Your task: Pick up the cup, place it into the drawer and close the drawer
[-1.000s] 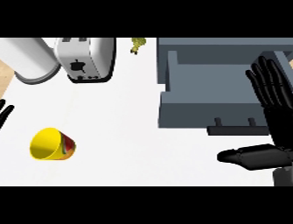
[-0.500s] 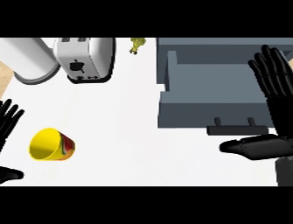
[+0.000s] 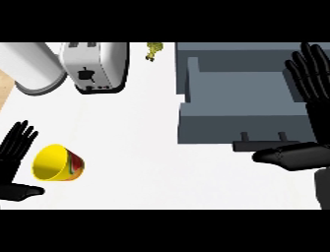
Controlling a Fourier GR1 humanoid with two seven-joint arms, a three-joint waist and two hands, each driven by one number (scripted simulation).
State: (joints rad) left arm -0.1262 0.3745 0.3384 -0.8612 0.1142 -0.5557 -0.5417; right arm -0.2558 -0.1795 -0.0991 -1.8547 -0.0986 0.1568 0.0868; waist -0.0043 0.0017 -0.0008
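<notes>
Compared with a second ago, left hand [image 3: 6, 167] has advanced to just beside the cup [image 3: 58, 162], fingers straight, apparently not touching. Cup stands upright on the table [image 3: 146, 147], ungrasped; placing and closing the open drawer [image 3: 240, 98] remain. Right hand [image 3: 320, 108] rests flat-fingered by the drawer.

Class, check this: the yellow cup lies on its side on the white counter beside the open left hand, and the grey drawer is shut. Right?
Not quite. In the head view the drawer is pulled open. The cup stands upright; the counter and left hand are as stated.
</notes>
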